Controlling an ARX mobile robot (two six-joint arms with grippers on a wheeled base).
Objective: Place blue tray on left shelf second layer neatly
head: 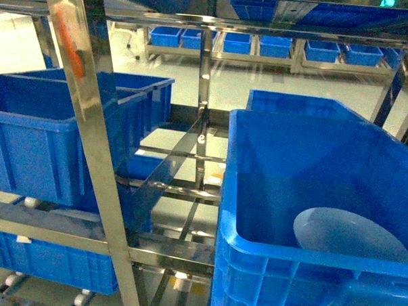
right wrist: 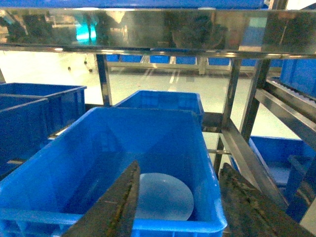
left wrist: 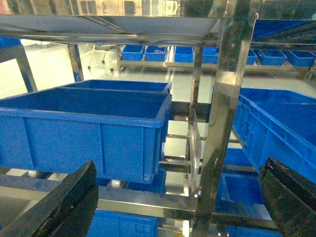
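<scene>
Right fingers: two dark, worn fingers (right wrist: 116,207) rose from the bottom of the right wrist view, spread apart with nothing between them; the right gripper (right wrist: 177,205) hung above the near end of a crate.
Left fingers: two black fingers (left wrist: 64,207) sat at the bottom corners of the left wrist view, set wide apart and empty; the left gripper (left wrist: 173,207) faced a steel post.
Tray location: the tray (head: 349,235) lay on the floor of the right crate (head: 270,196), towards its near right end, seen between the right fingers in the right wrist view.
Tray look: pale sky-blue, smooth, shallow, rounded in outline, with a low rim; its near edge was cut off by the crate wall in both views.
Right crate: deep, dark blue, ribbed outside; a second like it stood just behind.
Left crate: another dark blue crate (left wrist: 84,123) rested on the left shelf, with one behind it and one (head: 50,258) on the level below.
Shelf: polished steel posts (head: 90,121) and rails, with small rollers under the left crates.
Post: a broad upright (left wrist: 224,123) stood between the left crate and the right one.
Room: pale glossy floor, brightly lit; a far rack (head: 262,50) held a row of small blue bins.
</scene>
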